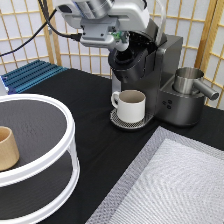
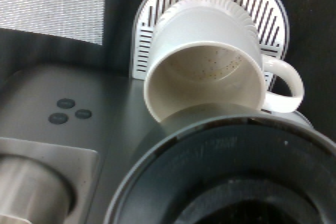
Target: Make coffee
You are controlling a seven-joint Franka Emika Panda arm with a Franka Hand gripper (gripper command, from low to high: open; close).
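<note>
The dark grey coffee machine (image 1: 167,75) stands at the back of the table. A cream-white mug (image 1: 131,105) sits on its round drip tray (image 1: 119,120), under the brew head (image 1: 127,62). My gripper (image 1: 119,39) hangs at the exterior view's top, right over the brew head. A small green-and-white piece, the coffee pod (image 1: 118,35), shows between its fingers. In the wrist view the empty mug (image 2: 206,70) lies below the brew head's dark round opening (image 2: 225,185), and no pod shows inside it.
A metal pitcher (image 1: 189,82) stands on the machine's right side. A white two-tier round stand (image 1: 62,122) at the exterior view's left carries a tan cup (image 1: 6,147). A blue rack (image 1: 30,75) lies at the back left and a grey mesh mat (image 1: 170,185) at the bottom right.
</note>
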